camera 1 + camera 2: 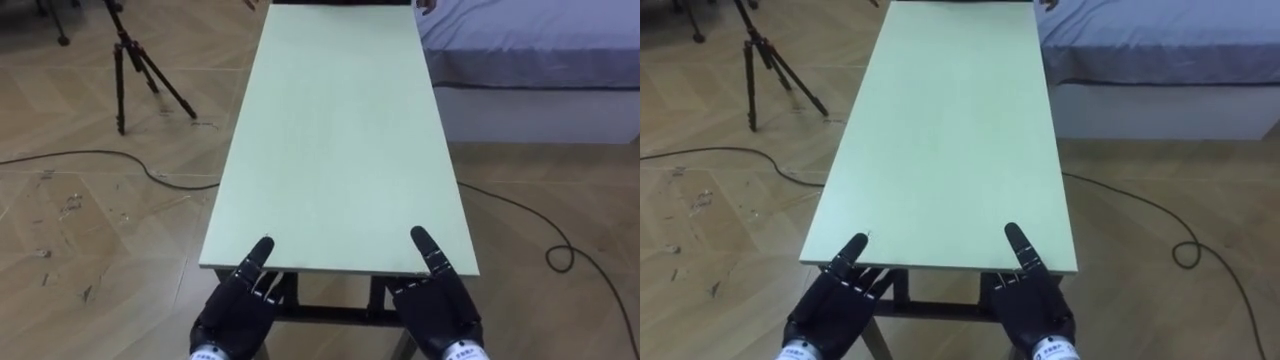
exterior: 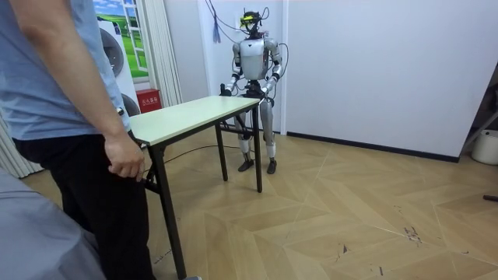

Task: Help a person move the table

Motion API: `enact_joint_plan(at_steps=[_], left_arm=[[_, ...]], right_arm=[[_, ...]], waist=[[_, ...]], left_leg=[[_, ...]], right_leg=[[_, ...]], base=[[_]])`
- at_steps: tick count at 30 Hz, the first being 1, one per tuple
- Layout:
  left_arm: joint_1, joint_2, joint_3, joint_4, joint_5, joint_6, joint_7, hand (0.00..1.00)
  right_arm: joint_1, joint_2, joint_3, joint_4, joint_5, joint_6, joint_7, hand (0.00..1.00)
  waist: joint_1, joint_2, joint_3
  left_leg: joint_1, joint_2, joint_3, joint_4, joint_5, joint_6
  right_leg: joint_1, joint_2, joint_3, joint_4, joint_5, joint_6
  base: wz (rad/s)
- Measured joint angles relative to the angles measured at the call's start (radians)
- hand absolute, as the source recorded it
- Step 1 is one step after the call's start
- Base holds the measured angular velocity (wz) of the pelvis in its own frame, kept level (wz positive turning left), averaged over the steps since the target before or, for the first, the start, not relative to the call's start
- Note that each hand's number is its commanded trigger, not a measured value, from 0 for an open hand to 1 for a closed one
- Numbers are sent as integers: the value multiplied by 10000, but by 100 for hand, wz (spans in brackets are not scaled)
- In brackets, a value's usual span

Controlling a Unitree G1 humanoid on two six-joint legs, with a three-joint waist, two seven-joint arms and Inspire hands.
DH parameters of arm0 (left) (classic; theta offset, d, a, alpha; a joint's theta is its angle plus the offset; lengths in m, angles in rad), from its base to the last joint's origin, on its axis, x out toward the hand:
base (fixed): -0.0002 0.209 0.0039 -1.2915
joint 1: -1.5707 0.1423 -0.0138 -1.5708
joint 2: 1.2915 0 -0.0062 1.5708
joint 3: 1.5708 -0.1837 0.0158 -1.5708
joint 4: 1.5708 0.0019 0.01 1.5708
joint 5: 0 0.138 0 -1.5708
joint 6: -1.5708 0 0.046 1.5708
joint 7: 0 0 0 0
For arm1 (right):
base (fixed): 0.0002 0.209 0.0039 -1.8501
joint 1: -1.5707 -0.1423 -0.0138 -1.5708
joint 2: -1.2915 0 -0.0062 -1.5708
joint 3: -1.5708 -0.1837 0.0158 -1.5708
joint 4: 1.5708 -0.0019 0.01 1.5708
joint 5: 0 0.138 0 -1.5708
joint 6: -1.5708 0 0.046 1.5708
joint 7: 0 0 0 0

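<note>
A long table with a pale green top and black legs runs straight away from me. I stand at its near short end. My left hand grips the near edge at its left, thumb lying on the top and fingers under the edge. My right hand holds the same edge at its right in the same way. In the room view a person in a blue shirt stands at the table's other end, one hand hanging by that end. A fingertip of the person shows at the far right corner.
A bed with a blue-grey cover lies close along the table's far right. A black tripod stands on the wooden floor at the far left. Dark cables cross the floor on both sides. A white wall is behind me.
</note>
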Motion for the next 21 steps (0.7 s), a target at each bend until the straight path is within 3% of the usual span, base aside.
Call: enact_joint_plan(at_steps=[2, 3, 9, 10, 11, 12, 13, 19, 21], left_arm=[[3, 0, 1, 0, 84, 1, -1, 27], [15, -2, 1, -1, 94, 15, -2, 45], [39, -9, 12, -10, 90, 45, -25, 75], [40, -9, 39, 41, 90, 92, 86, 100], [39, -9, 61, 94, 90, 107, 158, 100], [40, -6, 115, 143, 80, 156, 259, 100], [40, 0, 156, 143, 82, 173, 272, 100], [24, -5, 285, 143, 87, 296, 784, 100], [-3, -20, 294, 141, 68, 414, 829, 100]], right_arm=[[10, 0, -6, -17, -2, 0, 1, 0], [43, 1, -21, -61, -1, 1, 1, 0], [80, 12, -143, -88, 56, 86, 139, 0], [80, 52, -158, -89, 58, 86, 175, 0], [79, 79, -157, -89, 58, 91, 203, 0], [79, 118, -158, -90, 92, 120, 277, 86], [62, 115, -162, -91, 107, 177, 340, 100], [54, 175, -166, -92, 98, 371, 473, 100], [48, 186, -197, 5, 71, 390, 57, 100]], waist=[[-8, 14, -9], [-8, 32, -20], [-25, 126, -33], [-28, 139, -25], [-49, 144, -22], [-115, 144, -21], [-180, 144, -21], [-272, 144, -14], [-245, 133, 4]], left_leg=[[-3, -1, -3, 0, 0, 0], [-11, -1, -3, 0, 0, 0], [-28, -1, -26, 1, 0, 0], [-32, -1, -26, 1, 0, 0], [-39, 0, -26, 1, 0, 0], [-50, 2, -26, 1, 0, 0], [-69, -1, -25, 2, 0, 0], [-26, 9, -35, 1, 0, 0], [-25, 10, -34, -2, 0, 0]], right_leg=[[5, 0, -5, 3, 1, 2], [5, -2, -17, 3, 3, 4], [6, -15, -102, -6, 5, 7], [-4, -15, -103, -6, 5, 7], [-13, -12, -103, -9, 6, 6], [-46, -11, -97, -11, 7, 3], [-77, -14, -97, -7, 7, 4], [-84, 17, 61, -8, 9, 0], [-70, 18, 77, -6, 9, -1]], base=[[0], [0], [1], [0], [0], [0], [0], [-7], [-3]])
